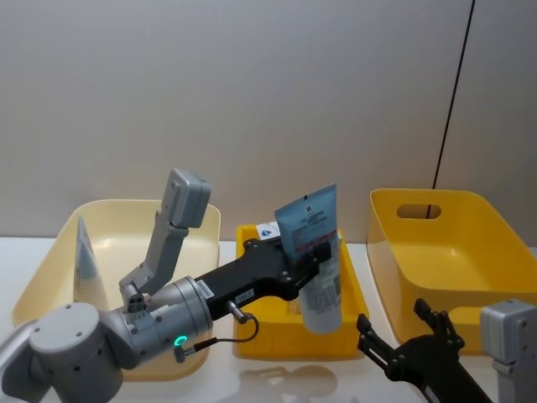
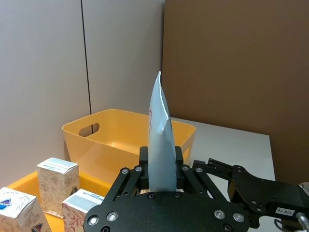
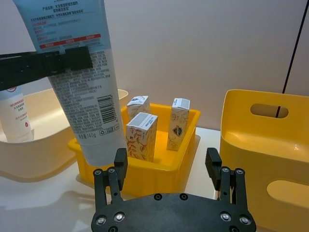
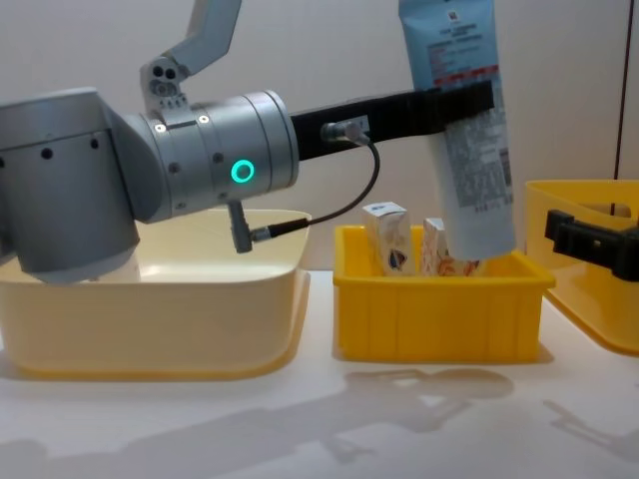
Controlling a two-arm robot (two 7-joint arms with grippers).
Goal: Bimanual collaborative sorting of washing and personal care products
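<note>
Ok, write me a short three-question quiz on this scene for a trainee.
1. True or false: the left gripper is shut on the pale-blue squeeze tube.
2. How many white cartons stand in the small yellow tray, going by the right wrist view? A) one B) three C) five
3. Fill in: the right gripper, low beside the tray, has its fingers ____.

Key: 1 true; 2 B; 3 open.
</note>
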